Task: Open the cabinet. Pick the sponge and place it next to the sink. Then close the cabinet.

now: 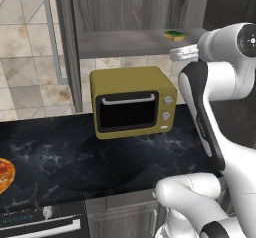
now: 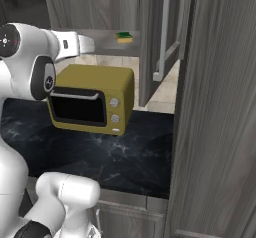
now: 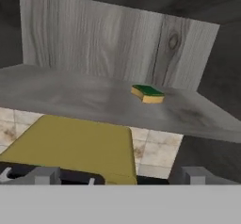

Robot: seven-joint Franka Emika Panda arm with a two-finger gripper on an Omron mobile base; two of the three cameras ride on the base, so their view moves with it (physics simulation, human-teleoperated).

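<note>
The cabinet (image 1: 135, 4) stands open, its left door (image 1: 67, 47) swung out with a long silver handle (image 1: 50, 32) and its right door (image 2: 149, 42) swung out too. On the grey shelf (image 3: 70, 96) lies the sponge (image 3: 147, 93), yellow with a green top, also seen as the sponge (image 1: 174, 35) and the sponge (image 2: 124, 37). My gripper (image 3: 121, 176) is open, fingertips (image 3: 44, 175) wide apart with nothing between them. It hovers above the microwave, in front of the shelf edge and short of the sponge. The sink is out of view.
A mustard-yellow microwave (image 1: 132, 102) with a black door sits on the black marble counter (image 1: 75, 157) under the shelf. A pizza (image 1: 4, 174) lies at the counter's left edge. A tall wood-grain panel (image 2: 215, 132) stands close on the right.
</note>
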